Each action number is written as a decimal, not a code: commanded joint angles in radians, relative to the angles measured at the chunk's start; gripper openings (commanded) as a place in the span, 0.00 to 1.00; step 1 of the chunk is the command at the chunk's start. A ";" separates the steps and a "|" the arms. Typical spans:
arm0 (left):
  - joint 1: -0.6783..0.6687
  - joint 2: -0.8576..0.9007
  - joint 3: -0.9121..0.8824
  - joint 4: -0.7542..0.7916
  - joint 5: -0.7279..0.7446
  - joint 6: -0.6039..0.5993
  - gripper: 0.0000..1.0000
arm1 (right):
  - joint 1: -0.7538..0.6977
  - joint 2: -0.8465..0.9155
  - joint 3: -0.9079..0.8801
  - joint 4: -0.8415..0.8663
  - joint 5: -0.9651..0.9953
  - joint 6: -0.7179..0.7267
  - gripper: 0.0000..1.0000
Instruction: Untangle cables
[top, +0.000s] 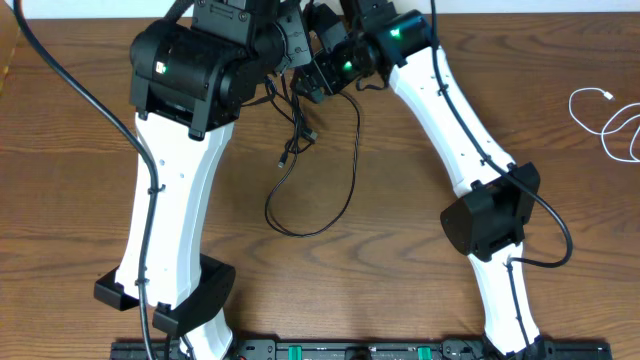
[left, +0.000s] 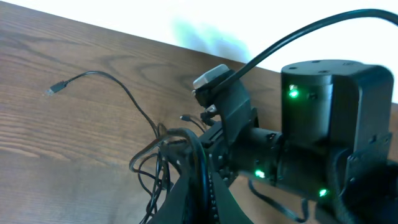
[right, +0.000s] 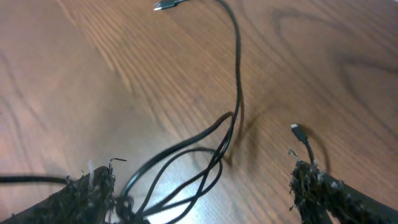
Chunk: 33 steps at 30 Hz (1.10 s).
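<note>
The task looks about half done. The white cable (top: 607, 138) lies alone near the right edge of the tabletop (top: 420, 280), well apart from the others, so I judge it as separated. The black cables (right: 237, 68) are not free. They meet in one bundle at the far middle of the tabletop, between the two arms. From there, one wide loop and a plug (top: 283, 160) trail out toward the front.

The left hand (left: 189, 180) is clenched, and the black strands seem to run into it, so it probably grasps the bundle. The right hand (right: 202, 183) is released, with its fingers wide apart and several strands passing between them.

What is left is to draw the black cords out of each other and lay each one apart.
</note>
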 joint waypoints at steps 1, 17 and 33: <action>-0.001 -0.004 -0.006 0.010 -0.021 -0.035 0.07 | 0.018 0.005 -0.002 0.011 0.082 0.035 0.89; -0.030 -0.077 -0.005 0.059 0.037 -0.011 0.07 | 0.015 0.005 -0.002 0.064 0.083 0.134 0.93; -0.037 -0.077 -0.005 0.133 -0.079 0.258 0.07 | -0.003 0.000 -0.002 0.021 -0.048 -0.095 0.96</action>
